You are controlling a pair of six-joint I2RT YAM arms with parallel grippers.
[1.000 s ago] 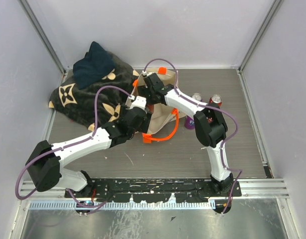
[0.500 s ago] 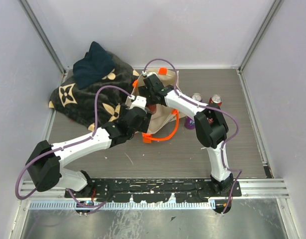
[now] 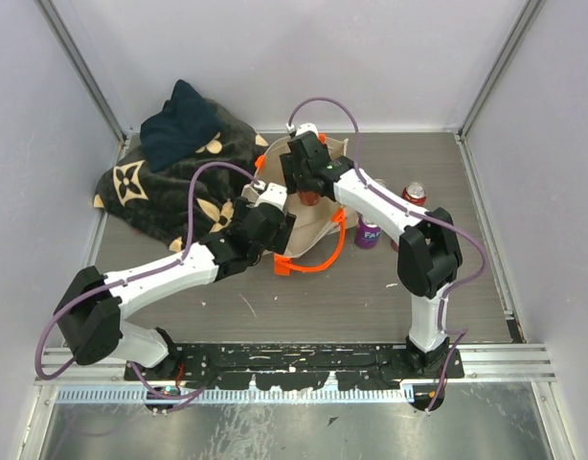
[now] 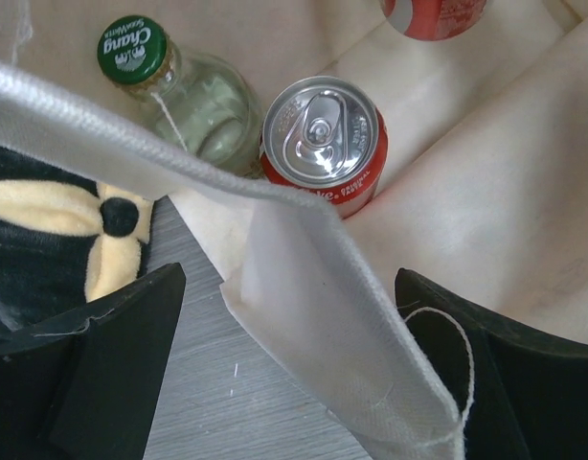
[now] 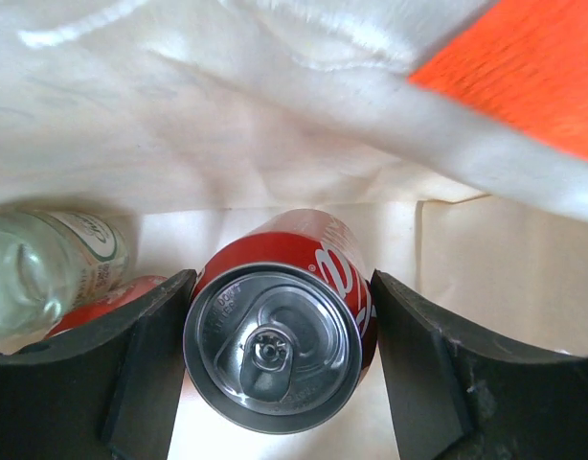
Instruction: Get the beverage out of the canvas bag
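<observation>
The cream canvas bag (image 3: 311,230) with orange handles (image 3: 319,261) lies open at the table's middle. My right gripper (image 3: 307,190) is over the bag's mouth, shut on a red cola can (image 5: 280,326) that it holds by its sides, raised above the bag's floor. Inside the bag lie a green-capped glass bottle (image 4: 193,91) and another red can (image 4: 323,144). My left gripper (image 4: 284,383) is at the bag's near-left rim (image 4: 304,287). Its jaws are wide apart, and the rim fabric runs between them and rests against the right finger (image 4: 505,374).
A red can (image 3: 414,195) and a purple can (image 3: 369,233) stand on the table right of the bag. A dark patterned blanket (image 3: 169,192) with a navy cloth (image 3: 179,125) on it lies at the back left. Walls enclose three sides.
My right gripper has risen and shifted toward the back of the bag with the red can. Its elbow swung right, uncovering the purple can. The left arm barely moved.
</observation>
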